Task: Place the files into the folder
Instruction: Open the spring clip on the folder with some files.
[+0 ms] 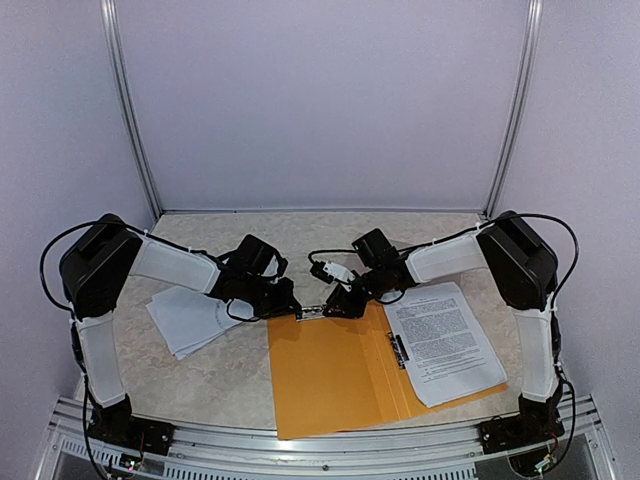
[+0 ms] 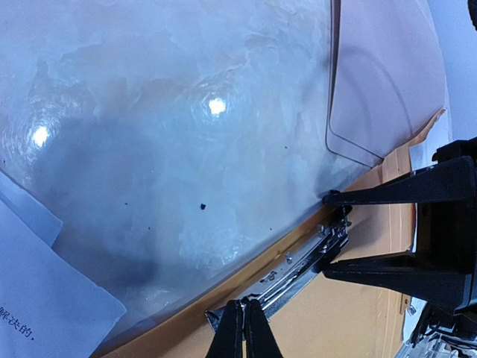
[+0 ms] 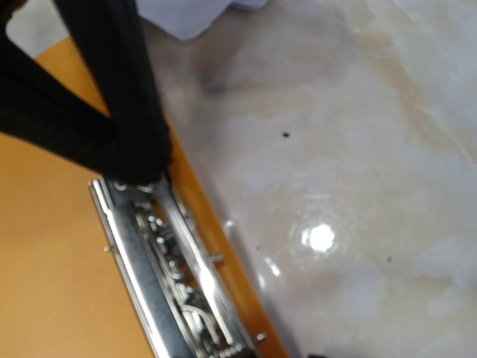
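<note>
The orange folder (image 1: 330,375) lies open and flat near the table's front. Its metal clip (image 1: 312,312) runs along the far edge. Files lie in two places: a loose white stack (image 1: 190,318) to the left of the folder, and a printed sheet (image 1: 445,340) on the folder's right half. My left gripper (image 2: 244,304) is shut, and its tips rest on one end of the clip (image 2: 305,257). My right gripper (image 2: 328,235) straddles the clip's other end, one finger against each side. In the right wrist view I see the clip (image 3: 171,276) and the left gripper's black fingers (image 3: 112,112), but my own jaws are hidden.
The marbled tabletop (image 1: 320,240) stretches behind the folder to the back wall. A clear plastic sheet (image 2: 380,82) lies beyond the folder's far edge. A corner of the left file stack (image 2: 45,313) shows beside my left gripper. The aluminium frame rail (image 1: 330,450) runs along the near edge.
</note>
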### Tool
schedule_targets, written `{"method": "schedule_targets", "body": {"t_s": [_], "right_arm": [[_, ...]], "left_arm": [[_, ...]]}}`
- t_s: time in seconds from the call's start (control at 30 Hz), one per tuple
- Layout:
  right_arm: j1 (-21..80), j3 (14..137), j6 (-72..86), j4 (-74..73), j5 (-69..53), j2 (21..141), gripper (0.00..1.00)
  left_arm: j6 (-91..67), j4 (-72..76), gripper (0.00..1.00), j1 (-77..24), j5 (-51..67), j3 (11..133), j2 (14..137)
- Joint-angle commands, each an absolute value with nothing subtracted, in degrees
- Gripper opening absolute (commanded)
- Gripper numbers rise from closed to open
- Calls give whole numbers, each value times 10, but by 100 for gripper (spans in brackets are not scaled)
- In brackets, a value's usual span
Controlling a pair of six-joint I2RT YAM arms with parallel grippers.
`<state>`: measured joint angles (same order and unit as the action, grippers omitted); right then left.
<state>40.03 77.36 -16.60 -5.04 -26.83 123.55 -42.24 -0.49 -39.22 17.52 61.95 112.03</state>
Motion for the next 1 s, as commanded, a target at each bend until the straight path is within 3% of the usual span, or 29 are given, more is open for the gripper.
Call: {"method": "schedule_targets", "body": {"t_s": [0.0,0.3,0.97], "right_arm": [[399,762,-112,-82,-143,1308,0],[399,765,-109,-87,-140,1308,0],[399,773,-53,-97,-101,1321,0]], "left_arm": [[-435,-87,0,-438,263,593,1152],[-437,-87,0,-438,272,580,1195],[-428,-129,0,-471,290,565,1153]]}}
